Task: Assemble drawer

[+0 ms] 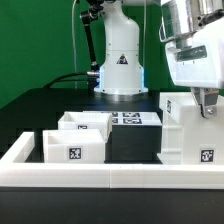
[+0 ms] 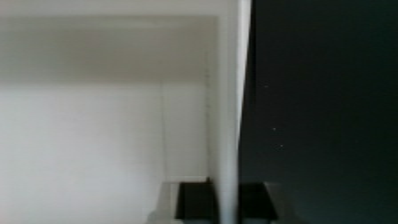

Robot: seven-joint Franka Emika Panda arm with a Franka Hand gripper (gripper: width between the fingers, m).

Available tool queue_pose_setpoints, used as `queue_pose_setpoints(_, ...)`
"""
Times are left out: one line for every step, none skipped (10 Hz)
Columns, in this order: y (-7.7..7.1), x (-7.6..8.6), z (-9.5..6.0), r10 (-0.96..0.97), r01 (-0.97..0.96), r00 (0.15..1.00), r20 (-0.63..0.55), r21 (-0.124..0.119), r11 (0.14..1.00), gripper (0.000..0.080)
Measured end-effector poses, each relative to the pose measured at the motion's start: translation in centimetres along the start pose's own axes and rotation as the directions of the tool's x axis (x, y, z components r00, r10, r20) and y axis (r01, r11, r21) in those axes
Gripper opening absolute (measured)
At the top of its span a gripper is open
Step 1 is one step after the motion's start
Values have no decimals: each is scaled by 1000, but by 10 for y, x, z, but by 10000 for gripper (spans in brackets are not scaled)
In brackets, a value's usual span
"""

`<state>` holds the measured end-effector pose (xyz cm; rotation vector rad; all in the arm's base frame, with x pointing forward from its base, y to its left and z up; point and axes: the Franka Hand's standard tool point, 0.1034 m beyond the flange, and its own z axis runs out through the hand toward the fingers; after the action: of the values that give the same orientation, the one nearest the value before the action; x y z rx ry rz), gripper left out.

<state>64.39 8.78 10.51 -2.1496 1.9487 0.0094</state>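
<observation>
A large white drawer box [image 1: 183, 130] with a marker tag stands at the exterior view's right. My gripper [image 1: 207, 104] reaches down onto its top right edge. In the wrist view a thin white panel edge [image 2: 233, 90] runs straight between my two dark fingers [image 2: 196, 198], white surface on one side and dark on the other. The gripper [image 2: 228, 197] is shut on this panel edge. A smaller open white drawer [image 1: 78, 140] with a tag stands at the exterior view's left.
The marker board [image 1: 130, 118] lies on the black table behind the parts. A low white rail [image 1: 110, 178] runs along the front and up the left side. The arm's white base [image 1: 120, 65] stands at the back.
</observation>
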Motion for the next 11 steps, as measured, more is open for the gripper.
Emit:
queue_pose_setpoints(0,-1,1,-4,4,1000,5,-16,1000,44)
queue_pose_setpoints(-1,-2,1,-5,5,1000,8,-27,1000,44)
queue_pose_setpoints(0,-1,1,-6,6,1000,9,-27,1000,44)
queue_pose_setpoints(0,-2,1,-8,8,1000,9,-27,1000,134)
queue_pose_setpoints(0,-2,1,-9,9,1000,9,-28,1000,134)
queue_pose_setpoints(0,-2,2,-10,10,1000,9,-28,1000,335)
queue_pose_setpoints(0,-2,2,-11,11,1000,9,-28,1000,472)
queue_pose_setpoints(0,-3,2,-12,12,1000,9,-28,1000,609)
queue_pose_setpoints(1,-3,-1,-72,73,997,14,-35,997,609)
queue_pose_setpoints(4,-7,-16,-189,191,981,36,-50,980,641)
queue_pose_setpoints(9,-9,-31,-270,272,962,48,-48,961,648)
